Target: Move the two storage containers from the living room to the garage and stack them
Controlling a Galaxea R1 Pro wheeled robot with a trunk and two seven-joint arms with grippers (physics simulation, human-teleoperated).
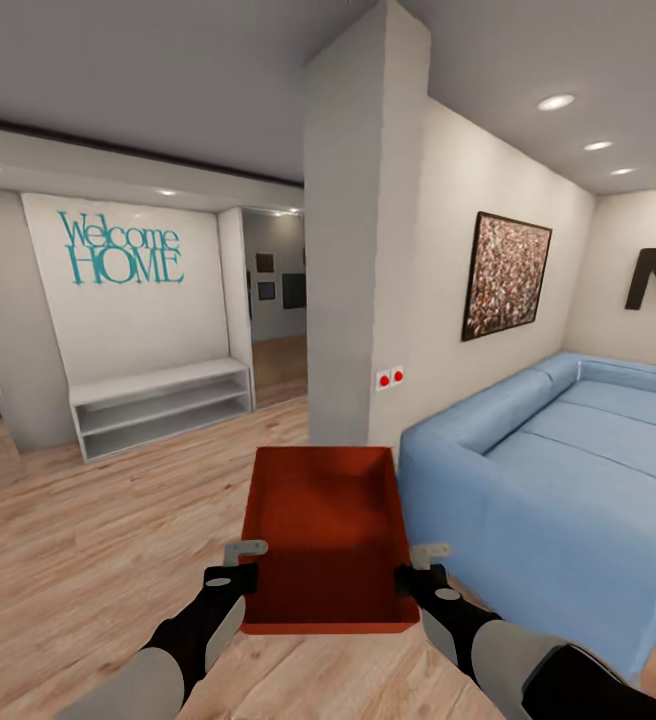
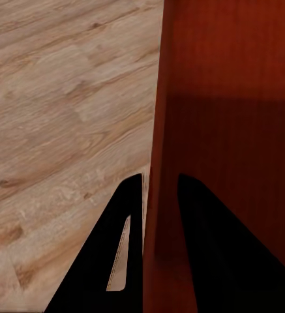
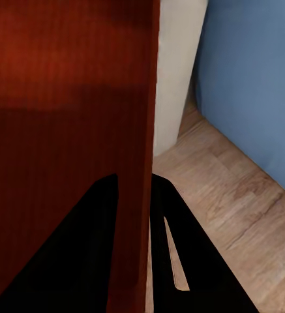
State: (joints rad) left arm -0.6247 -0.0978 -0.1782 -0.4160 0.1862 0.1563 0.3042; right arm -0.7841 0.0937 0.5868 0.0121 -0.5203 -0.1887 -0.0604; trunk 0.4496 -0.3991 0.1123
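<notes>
While we stand on the wood floor of the living room, we see at ten o'clock a white wall with teal "Welcome HOME" lettering and a low white shelf bench beneath it. At eleven o'clock a doorway opens onto a further room with dark frames on its wall. At twelve o'clock a pale square pillar rises just beyond what we carry, with two small red switches on its right face. At two o'clock hangs a speckled framed picture, and from two to four o'clock a blue sofa runs close along our right side.

Straight ahead at twelve o'clock we hold one orange-red container above the floor, open side up and with nothing visible inside. Our left gripper sits at the container's nine o'clock side; in the left wrist view its dark fingers straddle the thin wall, nearly closed upon it. Our right gripper sits at three o'clock, and the right wrist view shows its fingers pinching the opposite wall likewise, with pillar and sofa behind.
</notes>
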